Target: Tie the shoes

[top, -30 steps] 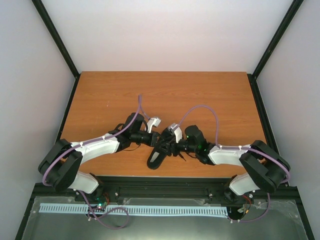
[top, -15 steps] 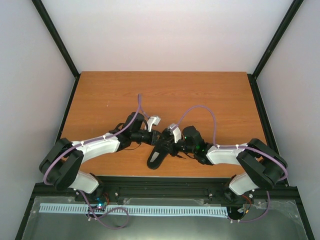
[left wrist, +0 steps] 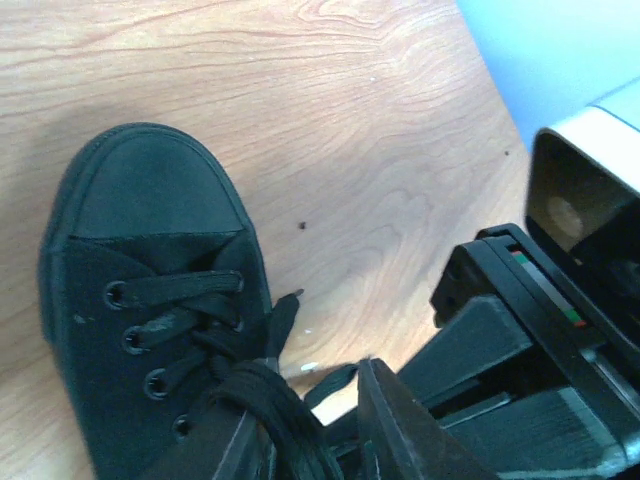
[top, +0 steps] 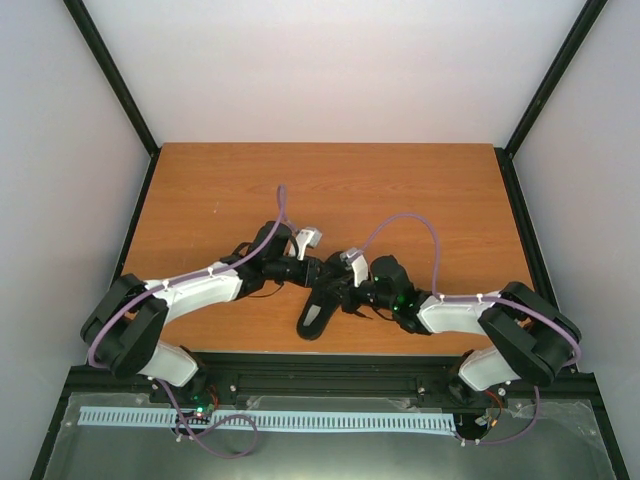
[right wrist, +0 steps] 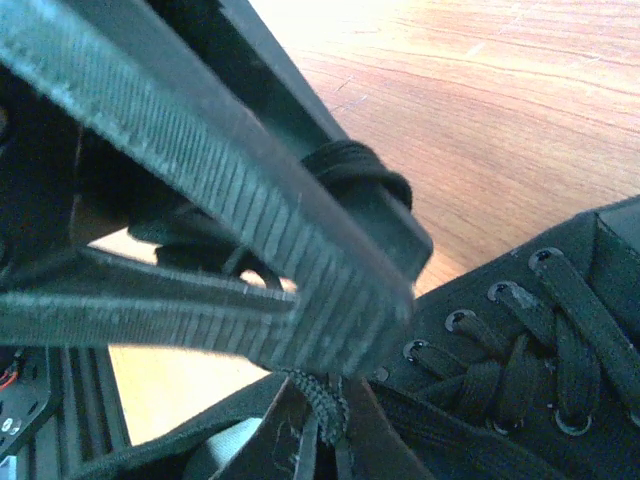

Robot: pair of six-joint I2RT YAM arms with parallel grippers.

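The black low-top shoe (top: 316, 312) lies near the table's front edge, between my two grippers. In the left wrist view its toe cap (left wrist: 140, 195) points up and its laces (left wrist: 175, 300) cross the eyelets. My left gripper (left wrist: 305, 400) stands a little open, with wood showing between the fingers (left wrist: 400, 430). A thick lace loop (left wrist: 285, 405) lies over the left one. In the right wrist view my right gripper (right wrist: 325, 405) is shut on a black lace strand (right wrist: 322, 400) beside the shoe's collar (right wrist: 520, 350). The ribbed left fingers (right wrist: 200, 170) cross just above it.
Both arms meet over the shoe in the top view, left gripper (top: 318, 268) and right gripper (top: 338, 290) almost touching. The wooden table (top: 330, 190) stretches behind them. Black frame posts and pale walls bound it at the sides.
My right gripper has closed on the lace. My left gripper, shut before, has parted its fingers and edged a little to the right.
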